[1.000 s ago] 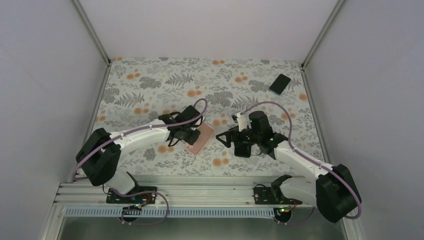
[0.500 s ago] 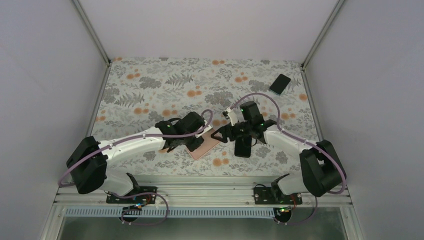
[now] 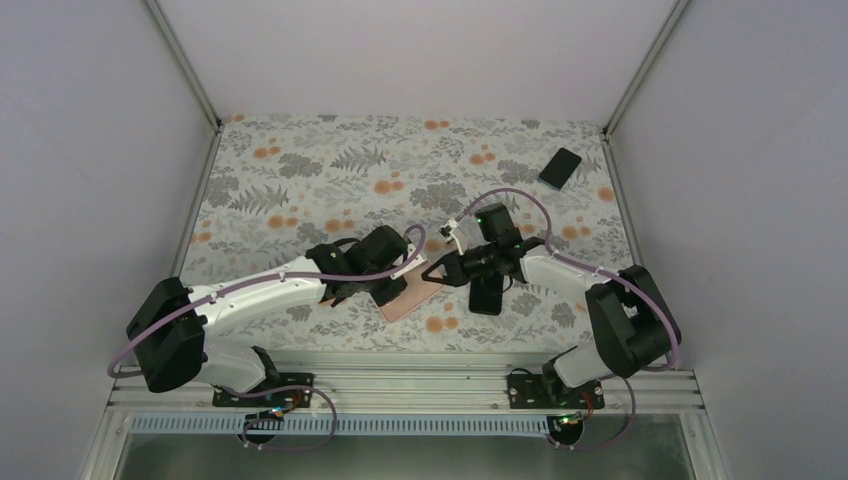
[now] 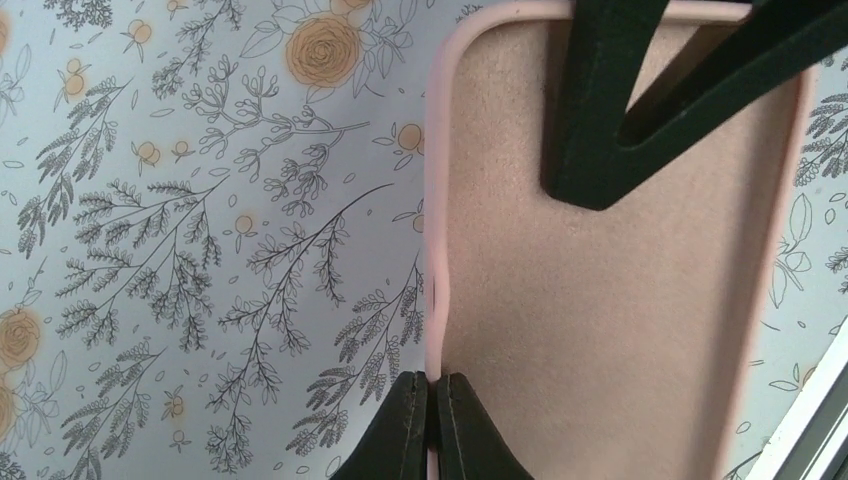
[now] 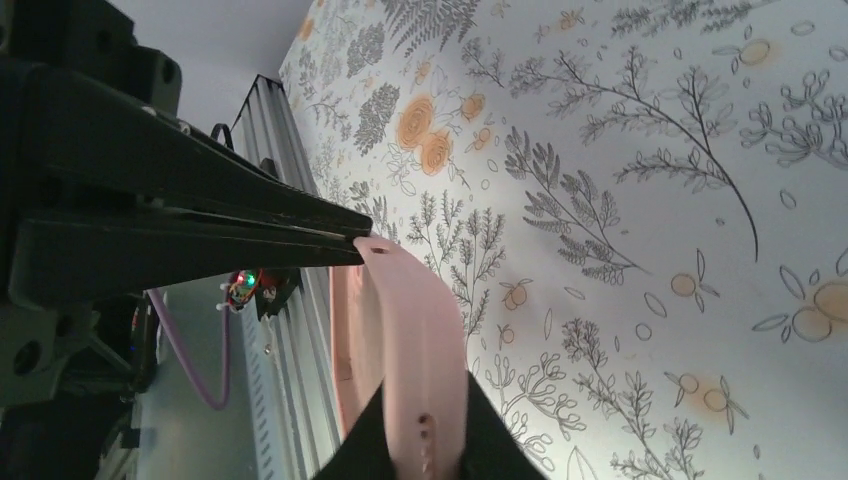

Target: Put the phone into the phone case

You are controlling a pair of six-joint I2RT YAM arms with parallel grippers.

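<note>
The pink phone case (image 3: 412, 299) hangs between both grippers near the table's front middle, its tan lining (image 4: 620, 330) facing the left wrist camera. My left gripper (image 4: 432, 398) is shut on the thin wall of one long side; from above it (image 3: 392, 284) sits at the case's left. My right gripper (image 5: 425, 445) is shut on the pink rim (image 5: 405, 310) at the other end, and from above it (image 3: 441, 272) is right of the case. Its black fingers (image 4: 590, 120) cross the lining. The black phone (image 3: 560, 167) lies flat at the far right, away from both grippers.
A floral cloth (image 3: 300, 170) covers the table. Metal frame posts and grey walls close it in on the left, right and back. An aluminium rail (image 3: 400, 385) with the arm bases runs along the near edge.
My right gripper has swung left to the case and closed on its rim. The left arm, still gripping the case, has carried it slightly to the right.
</note>
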